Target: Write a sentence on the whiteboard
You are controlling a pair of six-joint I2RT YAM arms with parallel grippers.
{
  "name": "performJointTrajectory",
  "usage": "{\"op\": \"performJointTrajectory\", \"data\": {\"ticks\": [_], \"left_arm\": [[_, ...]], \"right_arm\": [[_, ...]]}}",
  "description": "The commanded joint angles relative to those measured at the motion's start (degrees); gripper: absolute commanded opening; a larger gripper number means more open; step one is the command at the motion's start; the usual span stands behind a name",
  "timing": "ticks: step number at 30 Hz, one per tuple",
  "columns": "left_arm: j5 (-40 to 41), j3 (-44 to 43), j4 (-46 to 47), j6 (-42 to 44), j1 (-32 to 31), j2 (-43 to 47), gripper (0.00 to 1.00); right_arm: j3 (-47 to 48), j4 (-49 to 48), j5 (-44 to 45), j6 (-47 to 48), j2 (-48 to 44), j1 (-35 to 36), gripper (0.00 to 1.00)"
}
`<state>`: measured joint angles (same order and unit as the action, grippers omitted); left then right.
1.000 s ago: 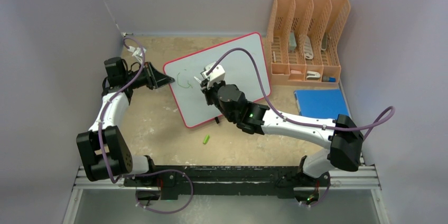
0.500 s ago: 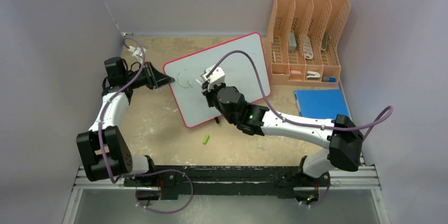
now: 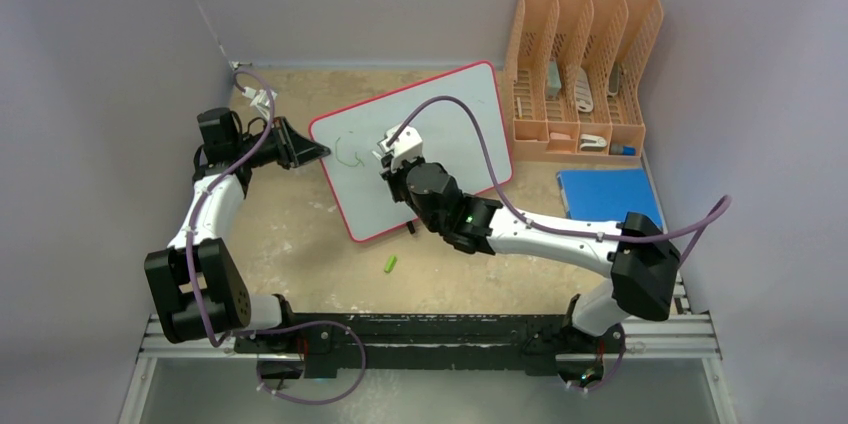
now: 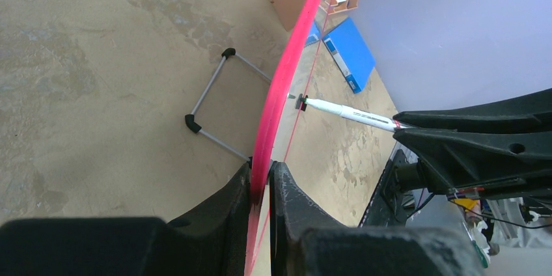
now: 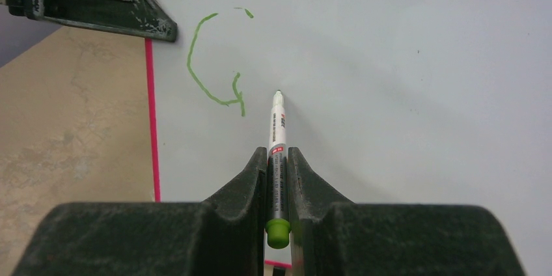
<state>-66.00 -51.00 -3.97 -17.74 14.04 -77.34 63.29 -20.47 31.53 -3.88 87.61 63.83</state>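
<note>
— Fingers first: the right fingers (image 5: 255, 170) are clamped narrow on a marker (image 5: 278, 126), nib forward; the left fingers (image 4: 228, 204) pinch the red rim of the whiteboard (image 3: 455, 114).

— And nearest us?

— Only a green cap (image 3: 390, 264) loose on the counter (image 3: 300, 244); beyond it the whiteboard sits mid-counter, propped on a wire stand (image 4: 210, 84); the sentence (image 5: 189, 62) is one green curl so far, likely a G, near the board's left edge; the nib is just right of it, touching or not I can't tell.

— What might spoil it?

— Too hard a push, I'd say; the board could rock on that stand or slide out of the pinch, and the strokes would wander; a wrist dragged over wet ink could smear the curl.

— Further back?

— A flat blue pad (image 3: 605, 194) on the right; behind it an orange rack (image 3: 519, 54) of four slots; pale bits sit in the slots and low front trays, plus one small blue piece; too small to name.
</note>
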Motion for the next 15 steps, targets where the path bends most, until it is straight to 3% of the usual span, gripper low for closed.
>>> {"op": "performJointTrajectory", "data": {"ticks": [1, 15], "left_arm": [[2.9, -0.44, -1.69, 2.05, -1.3, -0.18, 0.0], [2.96, -0.42, -1.75, 2.18, -1.3, -0.18, 0.0]], "right_arm": [[1.39, -3.42, 0.19, -0.18, 0.07, -0.72, 0.0], [2.28, -3.61, -0.17, -0.08, 0.63, -1.26, 0.0]]}}
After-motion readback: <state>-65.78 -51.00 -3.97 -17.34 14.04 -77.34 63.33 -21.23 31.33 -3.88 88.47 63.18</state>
